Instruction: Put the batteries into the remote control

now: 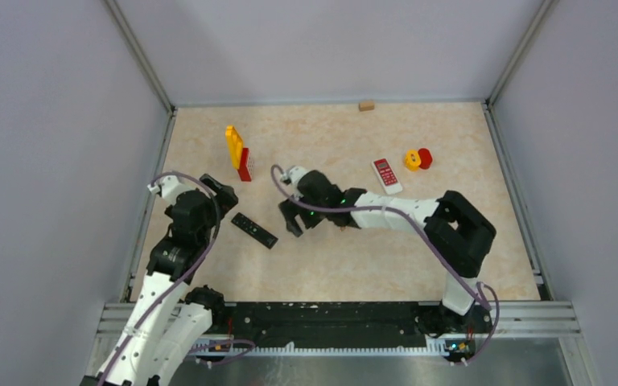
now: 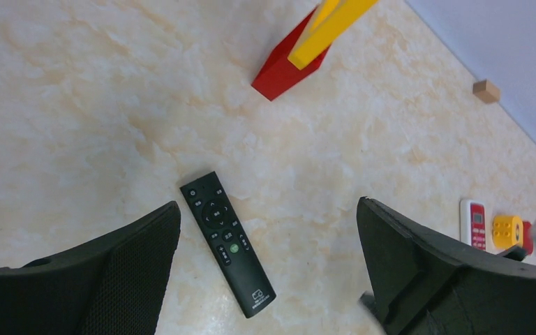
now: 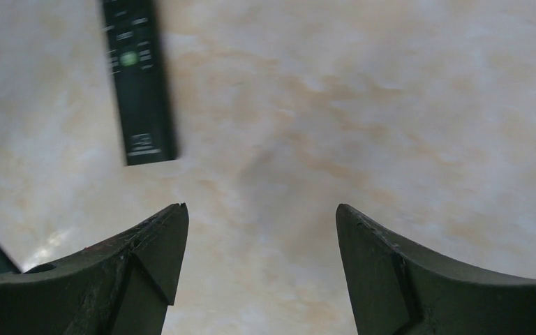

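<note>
- Two arms flank the black remote (image 1: 254, 230), which lies flat and button-side up on the marbled table (image 1: 354, 257), set on a diagonal.
- The left gripper (image 2: 269, 208) hangs near the remote's far end with its jaws spread wide and nothing between them. In its wrist view the remote shows in the gap.
- The right gripper (image 3: 261, 209), just to the remote's right, is likewise released. Only bare tabletop shows between its fingers (image 3: 146, 258).
- The batteries appear in none of the three views (whether an arm hides them or they lie out of frame cannot be told).
- The step in hand looks to be getting at the remote's back, where a battery cover would presumably sit.
- Done well, one gripper takes the narrow body across its width near one end and the other steadies the opposite end. The turn-over stays low so the slim case does not skid on the smooth top.
- Beyond the remote, away from the arms, a yellow block (image 1: 233, 146) stands touching a red block (image 1: 245, 165).
- Well to the remote's right lie a white-and-red handset (image 1: 386, 175) and, beside it, a yellow piece (image 1: 412, 160) next to a red piece (image 1: 425, 158).
- A small wooden cube (image 1: 366, 105) sits by the far wall.
- None of these crowds the remote. The likelier obstacle is the arms themselves, both heads working near one slim object.
</note>
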